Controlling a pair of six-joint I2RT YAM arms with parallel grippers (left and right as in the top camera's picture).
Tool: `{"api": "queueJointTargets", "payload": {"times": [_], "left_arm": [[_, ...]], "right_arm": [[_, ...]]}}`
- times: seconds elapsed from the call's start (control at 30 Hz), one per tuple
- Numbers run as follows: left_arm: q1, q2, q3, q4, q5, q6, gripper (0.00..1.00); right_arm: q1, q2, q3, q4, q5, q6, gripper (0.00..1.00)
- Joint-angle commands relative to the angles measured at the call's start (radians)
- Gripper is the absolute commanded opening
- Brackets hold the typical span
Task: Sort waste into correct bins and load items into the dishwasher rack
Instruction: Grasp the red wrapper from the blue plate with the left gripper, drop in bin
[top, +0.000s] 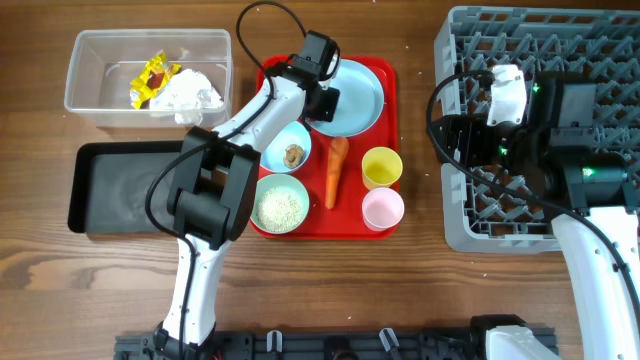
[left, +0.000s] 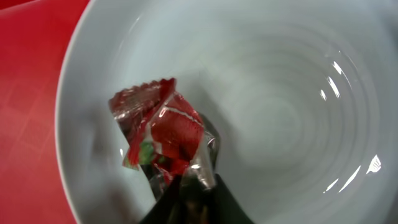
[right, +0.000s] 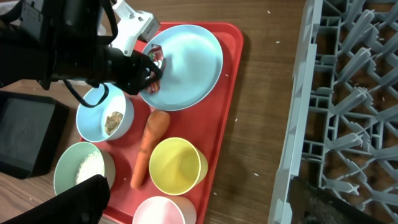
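My left gripper (left: 194, 182) is shut on the lower edge of a crinkled red wrapper (left: 163, 132), low over the light blue plate (left: 280, 93) on the red tray; in the overhead view the left gripper (top: 322, 95) is over the plate's (top: 358, 95) left side. My right gripper (right: 205, 202) is open and holds nothing, hovering by the left edge of the grey dishwasher rack (top: 560, 40). The clear tub (top: 90, 70) holds a yellow wrapper (top: 152, 80) and white tissue (top: 190, 95). The black tray (top: 120, 190) lies in front of the tub.
On the red tray (top: 390, 70) are a bowl with a brown lump (top: 288, 148), a bowl of rice (top: 281, 203), a carrot (top: 336, 170), a yellow cup (top: 381, 167) and a pink cup (top: 383, 209). Bare wood separates tray and rack.
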Motion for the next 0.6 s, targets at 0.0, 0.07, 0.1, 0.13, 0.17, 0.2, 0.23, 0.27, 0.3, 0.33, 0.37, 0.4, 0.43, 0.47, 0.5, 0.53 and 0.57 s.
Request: {"api": "queueJointTargets", "payload": {"times": [0.0, 0.07, 0.1, 0.13, 0.17, 0.2, 0.23, 0.27, 0.3, 0.33, 0.37, 0.4, 0.43, 0.47, 0.5, 0.53, 0.57], "left_arm": [[-0.005, 0.021, 0.0, 0.001, 0.029, -0.04, 0.04], [-0.005, -0.04, 0.021, -0.032, 0.031, -0.051, 0.04], [-0.003, -0.072, 0.036, -0.048, 0.031, -0.05, 0.04], [0.004, -0.125, 0.059, -0.064, 0.029, -0.05, 0.04], [0.015, -0.17, 0.069, -0.074, 0.014, -0.05, 0.04], [0.035, -0.229, 0.07, -0.077, -0.01, -0.05, 0.04], [0.066, -0.283, 0.07, -0.087, -0.043, -0.05, 0.04], [0.089, -0.31, 0.07, -0.097, -0.067, -0.05, 0.04], [0.132, -0.341, 0.07, -0.116, -0.101, -0.05, 0.04], [0.174, -0.354, 0.07, -0.131, -0.114, -0.05, 0.04], [0.225, -0.357, 0.07, -0.146, -0.112, -0.05, 0.04], [0.271, -0.351, 0.069, -0.161, -0.112, -0.05, 0.04], [0.334, -0.333, 0.064, -0.167, -0.113, -0.05, 0.04], [0.374, -0.318, 0.063, -0.167, -0.113, -0.05, 0.04], [0.415, -0.293, 0.063, -0.163, -0.112, -0.051, 0.04], [0.448, -0.264, 0.063, -0.153, -0.099, -0.05, 0.21], [0.463, -0.246, 0.063, -0.148, -0.085, -0.05, 0.36]], "right_arm": [[0.003, 0.002, 0.019, 0.0, 0.013, -0.013, 0.95], [0.003, 0.002, 0.019, 0.001, 0.013, -0.013, 0.95], [0.003, 0.002, 0.019, 0.001, 0.013, -0.013, 0.95], [0.003, 0.002, 0.019, 0.0, 0.013, -0.012, 0.95], [0.003, 0.002, 0.019, 0.0, 0.013, -0.011, 0.95], [0.003, 0.002, 0.019, 0.0, 0.013, -0.01, 0.95], [0.003, 0.002, 0.019, 0.001, 0.013, -0.011, 0.95], [0.003, 0.002, 0.019, 0.002, 0.013, -0.011, 0.95], [0.003, 0.002, 0.019, 0.005, 0.013, -0.011, 0.95], [0.003, 0.002, 0.019, 0.005, 0.013, -0.01, 0.95], [0.003, 0.002, 0.019, 0.005, 0.013, -0.01, 0.95], [0.003, 0.002, 0.019, 0.005, 0.013, -0.01, 0.95], [0.003, 0.002, 0.019, 0.006, 0.013, -0.01, 0.95], [0.003, 0.002, 0.019, 0.008, 0.013, -0.01, 0.95], [0.003, 0.002, 0.019, 0.008, 0.013, -0.01, 0.95], [0.003, 0.002, 0.019, 0.006, 0.013, -0.01, 0.95], [0.003, 0.002, 0.019, 0.005, 0.013, -0.01, 0.95]]}}
